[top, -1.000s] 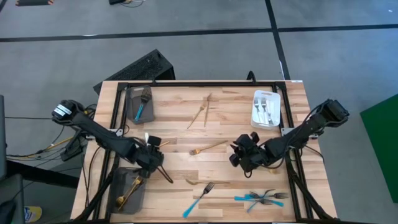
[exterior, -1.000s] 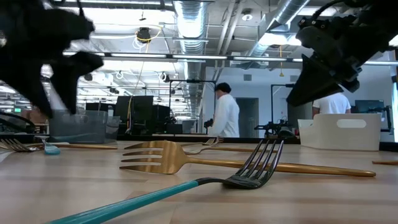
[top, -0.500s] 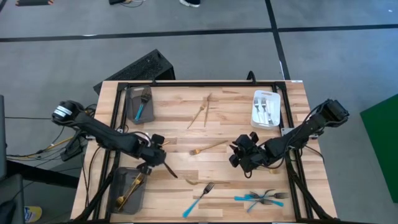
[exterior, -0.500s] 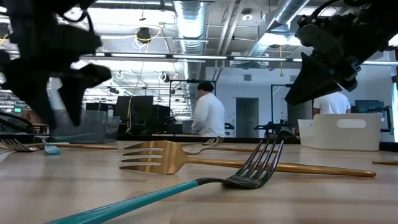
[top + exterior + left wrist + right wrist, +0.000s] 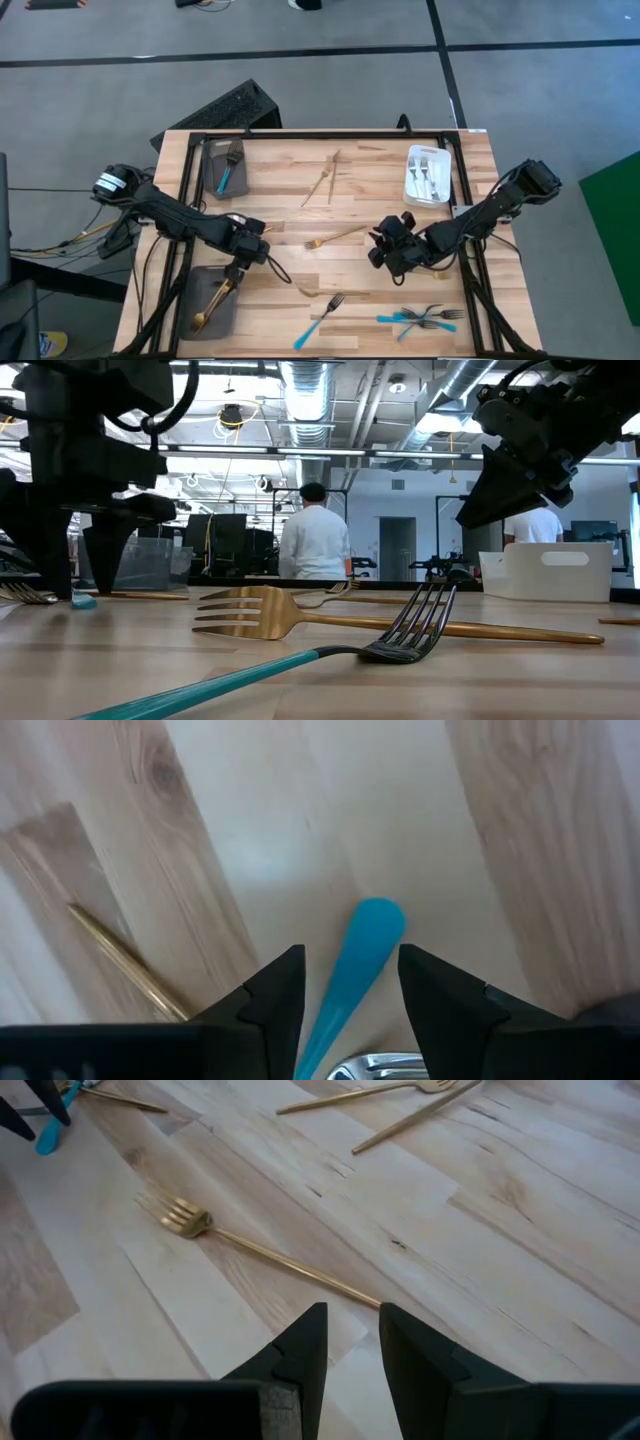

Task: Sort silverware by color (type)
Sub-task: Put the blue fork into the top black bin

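I am holding the left gripper (image 5: 350, 990) with its jaws apart, straddling the blue handle of a fork (image 5: 362, 960) that is lying flat on the desk (image 5: 380, 170) left of the middle, a gold utensil (image 5: 125, 960) just beside it. The right gripper (image 5: 350, 1345) is waiting over the middle of the desk, jaws apart and holding nothing, above a gold fork (image 5: 260, 1250). Farther out, a grey tray (image 5: 210, 310) at the front left is carrying gold pieces, a second grey tray (image 5: 222, 165) at the back left a blue-handled one, and a white tray (image 5: 428, 178) silver forks. My worry is that the handle is thin and flat: closing off-centre could skid it aside or nudge the gold piece along.
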Robot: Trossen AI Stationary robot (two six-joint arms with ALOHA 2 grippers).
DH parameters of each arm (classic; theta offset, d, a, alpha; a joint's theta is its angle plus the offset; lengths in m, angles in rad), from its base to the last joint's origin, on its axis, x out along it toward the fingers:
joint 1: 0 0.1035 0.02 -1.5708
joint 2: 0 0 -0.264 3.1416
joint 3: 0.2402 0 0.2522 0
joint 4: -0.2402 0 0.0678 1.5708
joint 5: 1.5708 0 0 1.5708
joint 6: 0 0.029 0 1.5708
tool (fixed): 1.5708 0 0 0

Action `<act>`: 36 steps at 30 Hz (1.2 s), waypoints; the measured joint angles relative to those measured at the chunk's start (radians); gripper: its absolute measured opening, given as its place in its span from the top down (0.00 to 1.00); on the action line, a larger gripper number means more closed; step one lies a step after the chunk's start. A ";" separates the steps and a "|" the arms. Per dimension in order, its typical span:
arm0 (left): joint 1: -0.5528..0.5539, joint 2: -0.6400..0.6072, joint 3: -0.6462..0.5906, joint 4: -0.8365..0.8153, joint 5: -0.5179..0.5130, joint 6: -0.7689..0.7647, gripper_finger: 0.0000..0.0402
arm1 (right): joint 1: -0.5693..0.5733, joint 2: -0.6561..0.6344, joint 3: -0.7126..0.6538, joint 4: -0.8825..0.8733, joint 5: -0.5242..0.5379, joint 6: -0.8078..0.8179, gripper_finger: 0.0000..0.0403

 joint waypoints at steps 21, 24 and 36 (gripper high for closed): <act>-0.097 -0.001 0.205 -0.273 -0.076 -0.006 0.63 | -0.003 0.000 0.000 -0.002 -0.005 -0.005 0.70; -0.080 -0.002 0.230 -0.306 -0.139 0.071 0.63 | -0.003 0.000 0.000 -0.002 -0.020 -0.001 0.70; 0.056 0.007 0.127 -0.308 -0.064 0.385 0.62 | -0.003 0.000 0.000 0.019 -0.022 0.000 0.70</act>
